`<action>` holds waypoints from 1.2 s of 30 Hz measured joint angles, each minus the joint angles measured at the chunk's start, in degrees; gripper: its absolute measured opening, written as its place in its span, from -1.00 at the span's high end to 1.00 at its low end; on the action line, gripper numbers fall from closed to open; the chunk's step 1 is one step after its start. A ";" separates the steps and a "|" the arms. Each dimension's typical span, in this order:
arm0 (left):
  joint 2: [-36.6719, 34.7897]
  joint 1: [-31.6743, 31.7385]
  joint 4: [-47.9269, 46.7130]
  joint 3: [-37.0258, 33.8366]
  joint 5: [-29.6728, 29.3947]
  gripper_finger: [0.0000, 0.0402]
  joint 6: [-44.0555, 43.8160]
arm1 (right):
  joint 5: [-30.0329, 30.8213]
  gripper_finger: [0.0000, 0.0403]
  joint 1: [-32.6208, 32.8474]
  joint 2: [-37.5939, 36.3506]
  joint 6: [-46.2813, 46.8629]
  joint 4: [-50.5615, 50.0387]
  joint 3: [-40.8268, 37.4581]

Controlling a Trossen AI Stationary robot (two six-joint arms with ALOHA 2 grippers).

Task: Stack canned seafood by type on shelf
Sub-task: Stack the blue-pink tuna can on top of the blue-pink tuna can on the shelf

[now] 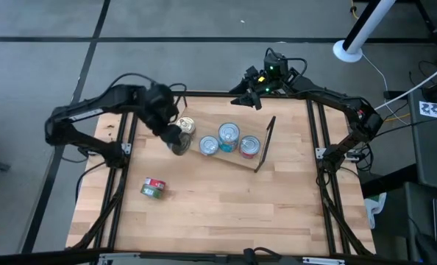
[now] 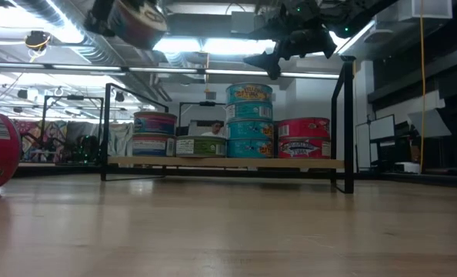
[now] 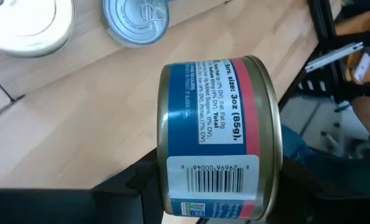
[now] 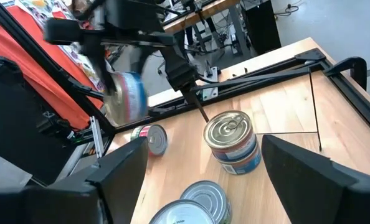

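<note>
My left gripper (image 1: 176,138) is shut on a blue-and-red tin (image 3: 213,130), up in the air by the left end of the shelf (image 1: 237,157), a light board on black wire legs. Several tins stand on the shelf in stacks: a blue pair (image 2: 155,132), a green one (image 2: 201,146), a teal stack of four (image 2: 249,119) and a red pair (image 2: 303,138). One red-green tin (image 1: 154,188) lies on its side on the tabletop. My right gripper (image 4: 203,174) is open, hovering over the shelf's far side near the table's far edge (image 1: 248,92). My left gripper pinches the blue-and-red tin between its two fingers, one on each flat end, beside the gold rims (image 3: 273,180). The fingers (image 3: 132,193) come from above, pointing down. The tin is lifted clear (image 2: 135,19), lying on its side with its barcode label toward the wrist camera.
Bare tabletop (image 1: 233,213) stretches between the shelf and the near edge. The black table frame's bars (image 1: 323,177) run along both sides. Room clutter and cables lie beyond the table's far and right edges.
</note>
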 joint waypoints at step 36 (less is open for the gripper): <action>13.71 -33.23 4.08 0.02 -68.57 0.04 -55.29 | 16.44 -0.56 14.78 0.02 -23.10 -0.23 0.00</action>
